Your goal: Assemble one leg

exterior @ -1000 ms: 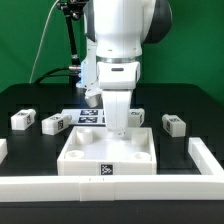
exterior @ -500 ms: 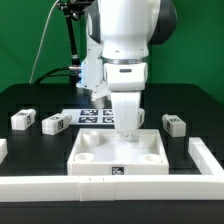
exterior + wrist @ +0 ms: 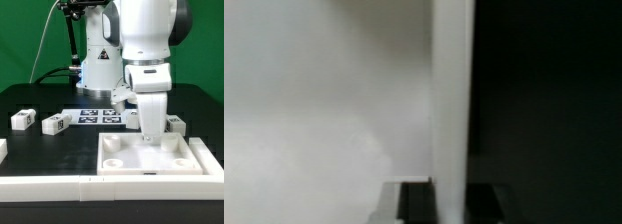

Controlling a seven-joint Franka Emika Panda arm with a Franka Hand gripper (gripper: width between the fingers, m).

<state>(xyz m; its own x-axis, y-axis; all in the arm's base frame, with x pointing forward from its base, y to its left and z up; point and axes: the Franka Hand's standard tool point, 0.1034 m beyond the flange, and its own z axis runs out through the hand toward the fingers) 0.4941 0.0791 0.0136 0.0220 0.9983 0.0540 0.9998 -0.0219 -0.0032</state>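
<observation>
Gripper (image 3: pixel 150 128) pinched narrow on the tray (image 3: pixel 120 168) far wall: slide it flat and slow, square into the border rail (image 3: pixel 207 156), without clipping the leg (image 3: pixel 176 125) just beside the claw at 3 o'clock, exterior view.

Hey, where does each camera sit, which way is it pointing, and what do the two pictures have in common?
Exterior view: off the arm, slightly above the table, facing the arm; shows arm, gripper, white tray, a loose leg.
Wrist view: on the wrist, looking along the gripper at the white tray's wall, very close; only dark fingertips show.
Shared: the gripper at the white tray's wall.
</observation>
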